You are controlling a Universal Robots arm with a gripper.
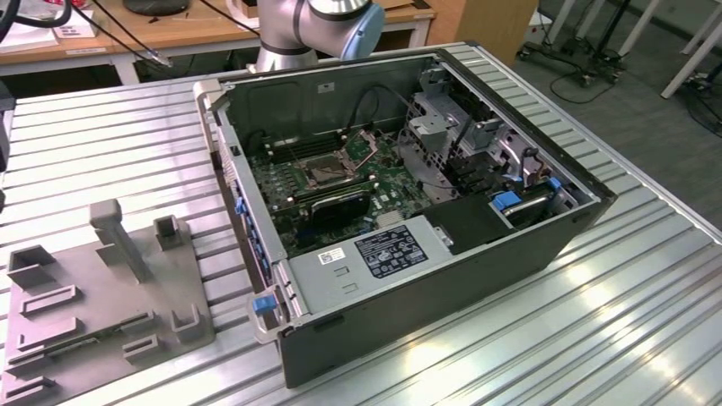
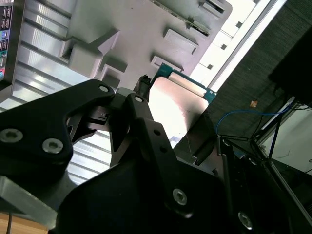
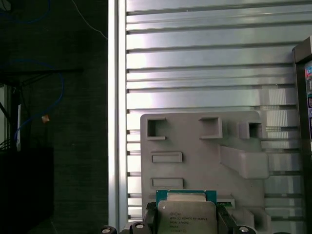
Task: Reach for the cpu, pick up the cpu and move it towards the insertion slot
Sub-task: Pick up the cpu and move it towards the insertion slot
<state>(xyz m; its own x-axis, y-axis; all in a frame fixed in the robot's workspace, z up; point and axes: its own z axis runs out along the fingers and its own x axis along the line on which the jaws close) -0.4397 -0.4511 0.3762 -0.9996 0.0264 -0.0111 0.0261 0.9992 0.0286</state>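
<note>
The cpu (image 3: 186,216), a small square chip with a silvery-beige top and a green rim, sits between the dark fingers of my gripper (image 3: 186,223), which is shut on its two opposite edges. In the second wrist view the cpu (image 2: 179,103) is tilted and held well above the grey plastic tray (image 2: 141,29). The insertion slot (image 1: 327,172), a silver-framed square socket with a dark centre, lies on the green board inside the open computer case (image 1: 451,228). That case stands to the exterior view's right of the tray (image 1: 101,296).
The ribbed metal table (image 1: 631,321) carries both the case and the tray (image 3: 204,156). Its edge (image 3: 117,97) drops to a dark floor with cables. Drive cages and wiring (image 1: 462,144) crowd the case beside the socket. The arm's base (image 1: 304,25) rises behind the case.
</note>
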